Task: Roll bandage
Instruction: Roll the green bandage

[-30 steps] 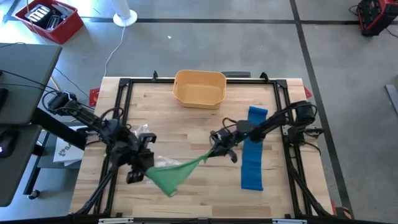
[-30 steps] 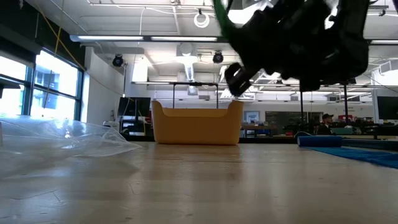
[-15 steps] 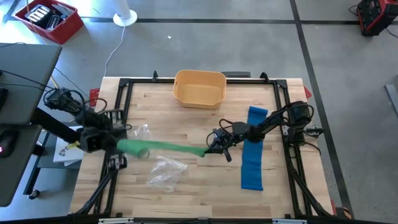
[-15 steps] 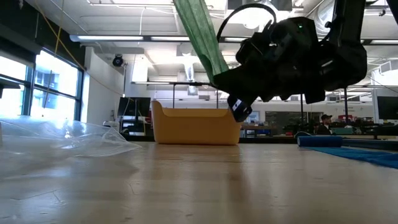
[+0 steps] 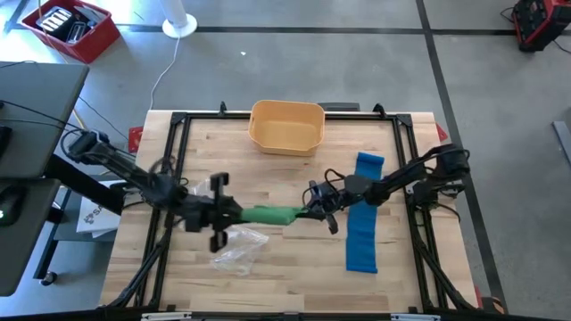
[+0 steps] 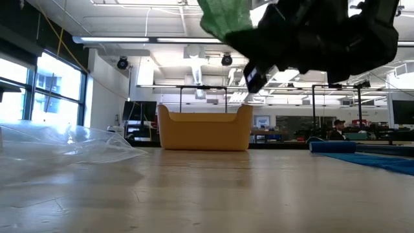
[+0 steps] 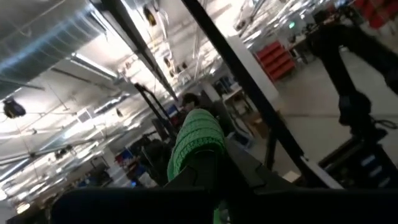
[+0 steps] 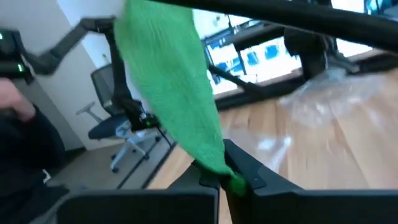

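A green bandage (image 5: pixel 272 215) hangs as a short, thick band above the middle of the table, between my two grippers. My left gripper (image 5: pixel 234 214) is shut on its left end and my right gripper (image 5: pixel 309 212) is shut on its right end. The low view shows the green bandage (image 6: pixel 224 16) high above the tabletop. A blue bandage (image 5: pixel 362 216) lies flat and unrolled on the table's right part, touched by no gripper. My left gripper pinches the bandage's left end (image 7: pixel 198 142) between its two fingers, coming about level from the table's left. That end looks bunched or wound thick at the fingers. The bandage is clear of the table. My right gripper pinches the bandage's right end (image 8: pixel 227 173) between its two fingers, coming about level from the table's right. The cloth widens away from the fingers toward the other gripper. It is lifted clear of the table.
A yellow bin (image 5: pixel 285 126) stands at the table's far middle. A crumpled clear plastic bag (image 5: pixel 237 249) lies on the wood just near of the left gripper. A black frame (image 5: pixel 178 120) runs round the table's edges.
My left gripper swung out toward the table's left edge, drawing the bandage into a long strip, then came back toward my right gripper, turning its wrist. The bandage, which hung as a wide slack triangle, is now a short thick band. My right gripper rose a little.
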`<move>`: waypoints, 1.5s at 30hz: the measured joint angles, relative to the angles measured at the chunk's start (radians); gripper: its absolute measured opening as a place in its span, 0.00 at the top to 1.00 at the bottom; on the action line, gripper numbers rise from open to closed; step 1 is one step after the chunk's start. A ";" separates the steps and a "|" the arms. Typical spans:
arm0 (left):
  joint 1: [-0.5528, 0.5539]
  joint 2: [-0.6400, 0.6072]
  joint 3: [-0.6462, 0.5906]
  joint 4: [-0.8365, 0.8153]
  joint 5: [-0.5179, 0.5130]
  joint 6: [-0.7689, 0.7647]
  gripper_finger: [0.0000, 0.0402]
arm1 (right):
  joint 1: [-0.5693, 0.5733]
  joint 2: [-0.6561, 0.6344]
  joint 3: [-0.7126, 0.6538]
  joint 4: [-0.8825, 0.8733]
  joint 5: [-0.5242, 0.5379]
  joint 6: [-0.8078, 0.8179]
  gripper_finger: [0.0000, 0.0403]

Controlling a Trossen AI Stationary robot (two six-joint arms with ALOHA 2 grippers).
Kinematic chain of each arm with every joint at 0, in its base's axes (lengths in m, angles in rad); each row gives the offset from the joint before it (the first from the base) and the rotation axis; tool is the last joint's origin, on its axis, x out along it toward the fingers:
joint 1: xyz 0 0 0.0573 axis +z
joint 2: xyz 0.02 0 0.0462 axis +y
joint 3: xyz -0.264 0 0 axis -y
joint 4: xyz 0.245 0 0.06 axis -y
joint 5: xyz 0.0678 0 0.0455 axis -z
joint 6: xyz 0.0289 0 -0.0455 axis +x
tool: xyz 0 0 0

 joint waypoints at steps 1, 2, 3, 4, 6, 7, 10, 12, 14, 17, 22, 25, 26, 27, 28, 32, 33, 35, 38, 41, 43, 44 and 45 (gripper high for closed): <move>0.003 0.020 0.000 0.017 -0.018 0.005 0.99 | -0.002 -0.007 0.000 -0.003 0.012 -0.006 1.00; 0.004 0.035 0.000 0.031 -0.035 0.012 0.99 | -0.003 -0.019 -0.002 -0.020 0.031 -0.011 1.00; 0.006 0.047 0.002 0.042 -0.042 0.015 0.99 | -0.006 -0.031 -0.005 -0.058 0.053 -0.015 1.00; 0.012 0.050 0.003 0.043 -0.050 0.019 0.99 | -0.009 -0.041 -0.006 -0.104 0.079 -0.018 0.99; 0.014 0.050 0.003 0.041 -0.061 0.017 0.99 | -0.014 -0.062 -0.005 -0.222 0.134 -0.037 0.95; 0.019 0.049 0.003 0.042 -0.062 0.009 0.99 | -0.015 -0.068 -0.005 -0.278 0.168 -0.046 0.92; 0.024 0.043 0.002 0.033 -0.062 -0.013 0.99 | -0.016 -0.092 -0.005 -0.398 0.244 -0.084 0.81; 0.025 0.043 0.002 0.029 -0.083 -0.019 0.99 | -0.012 -0.109 -0.004 -0.432 0.249 -0.140 0.74; 0.027 0.044 0.002 0.024 -0.111 -0.021 0.99 | 0.006 -0.129 -0.003 -0.453 0.254 -0.200 0.70; 0.036 0.045 0.002 0.024 -0.196 -0.048 0.99 | 0.060 -0.170 -0.002 -0.490 0.317 -0.308 0.67; 0.055 0.045 0.002 0.026 -0.279 -0.115 0.99 | 0.181 -0.269 -0.002 -0.554 0.553 -0.434 0.68; 0.066 0.045 0.002 0.026 -0.279 -0.137 0.99 | 0.234 -0.326 -0.002 -0.590 0.655 -0.443 0.68; 0.069 0.045 0.002 0.026 -0.278 -0.143 0.99 | 0.247 -0.340 -0.002 -0.590 0.686 -0.444 0.68; 0.071 0.045 0.002 0.026 -0.272 -0.146 0.99 | 0.257 -0.353 -0.002 -0.589 0.714 -0.444 0.68; 0.073 0.045 0.002 0.026 -0.266 -0.151 0.99 | 0.263 -0.361 -0.002 -0.581 0.734 -0.451 0.68; 0.077 0.045 0.002 0.023 -0.239 -0.180 0.99 | 0.249 -0.368 -0.002 -0.527 0.749 -0.470 0.65; 0.077 0.045 0.002 0.023 -0.238 -0.186 0.99 | 0.240 -0.368 -0.002 -0.512 0.739 -0.470 0.63; 0.076 0.045 0.002 0.019 -0.237 -0.188 0.99 | 0.220 -0.368 -0.002 -0.491 0.709 -0.469 0.57; 0.076 0.045 0.002 0.017 -0.237 -0.194 0.99 | 0.185 -0.363 0.000 -0.481 0.626 -0.458 0.49; 0.076 0.045 0.002 0.017 -0.237 -0.196 0.99 | 0.167 -0.317 0.029 -0.485 0.591 -0.460 0.44; 0.076 0.045 0.002 0.017 -0.236 -0.205 0.99 | 0.159 -0.259 0.072 -0.488 0.571 -0.467 0.43; 0.076 0.045 0.002 0.017 -0.236 -0.210 0.99 | 0.155 -0.227 0.098 -0.489 0.553 -0.476 0.43; 0.076 0.045 0.001 0.017 -0.236 -0.213 0.99 | 0.152 -0.192 0.128 -0.494 0.542 -0.487 0.43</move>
